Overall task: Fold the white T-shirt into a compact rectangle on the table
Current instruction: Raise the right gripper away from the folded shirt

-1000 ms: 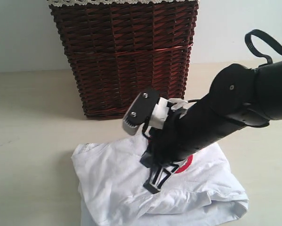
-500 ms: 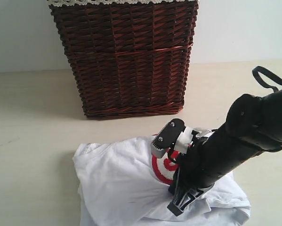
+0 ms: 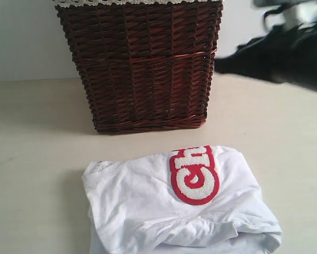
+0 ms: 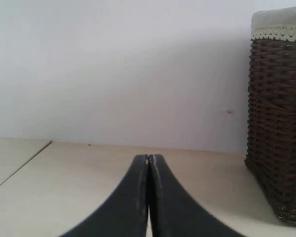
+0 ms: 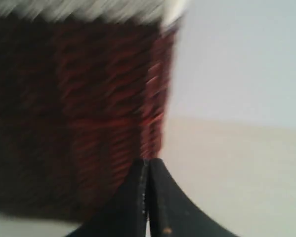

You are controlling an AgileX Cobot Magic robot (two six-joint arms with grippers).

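Plainly soft and light, the white cotton T-shirt [image 3: 147, 206] with fuzzy red-outlined lettering [image 3: 194, 174] lies loosely bunched on the pale beige table [image 3: 36, 132]. It sits near the tall dark brown wicker basket [image 3: 139, 63] but apart from it. It should sag and slide on the smooth top, so a pinch at a doubled edge or corner looks wisest. The basket crowds the far side. The left gripper [image 4: 148, 163] and right gripper [image 5: 147, 168] both show jaws pressed together, empty, well away from the cloth.
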